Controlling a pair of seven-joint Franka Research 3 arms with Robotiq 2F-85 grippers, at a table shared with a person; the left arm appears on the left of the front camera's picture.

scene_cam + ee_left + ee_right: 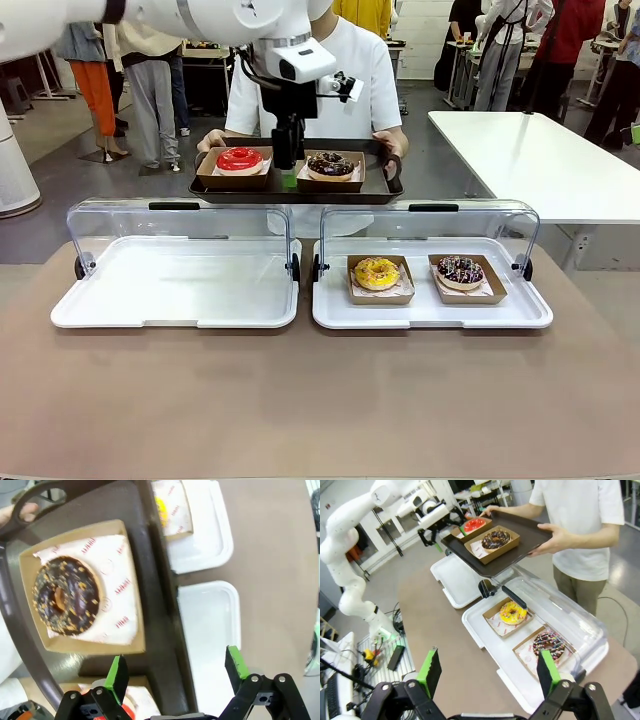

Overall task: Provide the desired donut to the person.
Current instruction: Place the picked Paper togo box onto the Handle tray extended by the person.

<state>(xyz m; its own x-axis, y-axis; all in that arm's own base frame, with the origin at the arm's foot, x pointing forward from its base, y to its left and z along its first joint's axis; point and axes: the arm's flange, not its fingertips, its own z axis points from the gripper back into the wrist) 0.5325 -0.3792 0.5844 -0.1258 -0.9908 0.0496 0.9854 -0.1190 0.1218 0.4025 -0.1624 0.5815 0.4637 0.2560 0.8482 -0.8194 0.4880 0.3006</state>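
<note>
The person [340,75] in a white shirt holds a dark tray [295,190] at the far side of the table. On it sit a red-glazed donut [239,159] and a chocolate donut with nut crumbs [330,165], each in a brown box. My left gripper [288,172] hangs open and empty over the tray's near edge, between the two boxes. In the left wrist view its fingers [118,676] frame the tray rim beside the chocolate donut [65,601]. My right gripper [488,674] is open and empty, high above the table's near side.
Two white trays with raised clear lids stand on the brown table. The left tray [175,283] holds nothing. The right tray [430,312] holds a yellow donut [377,272] and a chocolate sprinkle donut [460,270] in boxes. A white table [540,160] stands at the back right.
</note>
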